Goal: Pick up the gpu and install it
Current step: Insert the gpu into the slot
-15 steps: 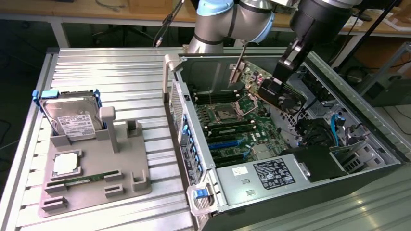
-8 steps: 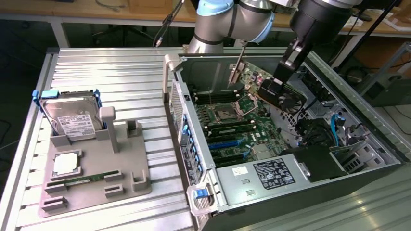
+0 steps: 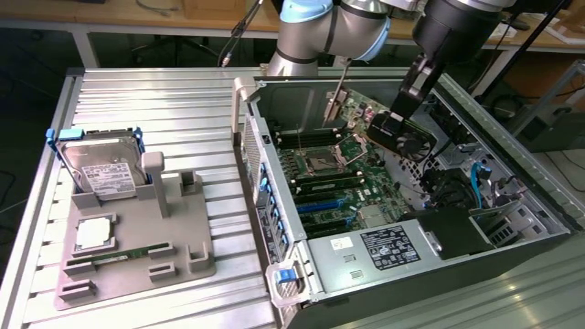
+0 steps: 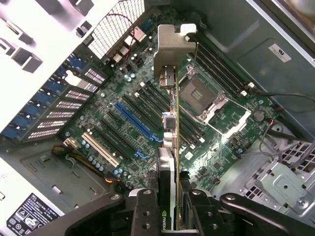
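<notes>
The gpu (image 3: 404, 137) is up in the air inside the open computer case (image 3: 512, 226), held above the motherboard (image 3: 338, 171) and not seated in any slot. In the exterior view its black fan faces us and the silvery end bracket (image 3: 335, 104) sticks out toward the exterior view's left, up near the rear wall of the case. The claw (image 3: 395, 122) comes down from the arm and is closed on the fan end of the card, part-way open with the card between the fingers. The wrist view looks straight down the card's edge: the claw (image 4: 173, 199) has a finger (image 4: 146, 209) pressed on each face, the gpu (image 4: 166, 162) runs away from the camera, and its bracket (image 4: 170, 49) is at the far end. Below the card lies the motherboard (image 4: 123, 113), with a long blue slot (image 4: 138, 123) just to one side of the card's line and the square processor socket (image 4: 199, 96) to the other. Low in the case sits the power supply (image 3: 388, 247) with its black label. Outside the case, on the ribbed metal desk (image 3: 164, 103), a grey holder (image 3: 169, 250) carries a hard drive (image 3: 101, 168) with blue rails standing upright, a square chip (image 3: 94, 233) lying flat and a narrow green memory stick (image 3: 119, 257) in its groove.
</notes>
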`<state>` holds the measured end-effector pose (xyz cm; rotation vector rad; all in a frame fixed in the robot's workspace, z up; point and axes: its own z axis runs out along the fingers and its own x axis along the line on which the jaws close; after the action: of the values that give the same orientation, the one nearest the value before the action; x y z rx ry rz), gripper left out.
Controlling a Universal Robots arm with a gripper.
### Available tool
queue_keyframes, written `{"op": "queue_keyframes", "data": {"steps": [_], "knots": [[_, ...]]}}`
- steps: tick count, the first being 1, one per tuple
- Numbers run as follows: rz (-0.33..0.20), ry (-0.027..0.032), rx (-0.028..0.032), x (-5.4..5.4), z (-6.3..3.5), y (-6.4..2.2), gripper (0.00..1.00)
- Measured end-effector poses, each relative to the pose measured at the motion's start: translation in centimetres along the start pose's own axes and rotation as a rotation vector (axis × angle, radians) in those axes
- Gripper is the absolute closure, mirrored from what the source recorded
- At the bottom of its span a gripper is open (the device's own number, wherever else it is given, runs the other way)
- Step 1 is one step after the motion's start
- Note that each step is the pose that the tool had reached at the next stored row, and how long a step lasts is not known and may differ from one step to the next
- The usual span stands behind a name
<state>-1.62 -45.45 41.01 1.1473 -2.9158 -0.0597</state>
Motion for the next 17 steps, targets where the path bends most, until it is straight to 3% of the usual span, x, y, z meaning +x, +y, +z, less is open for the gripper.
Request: {"op": "queue_keyframes", "data": {"steps": [17], "knots": [[-0.031,0.0012,-0.0002,0.0,0.0,0.0,0.73]]}}
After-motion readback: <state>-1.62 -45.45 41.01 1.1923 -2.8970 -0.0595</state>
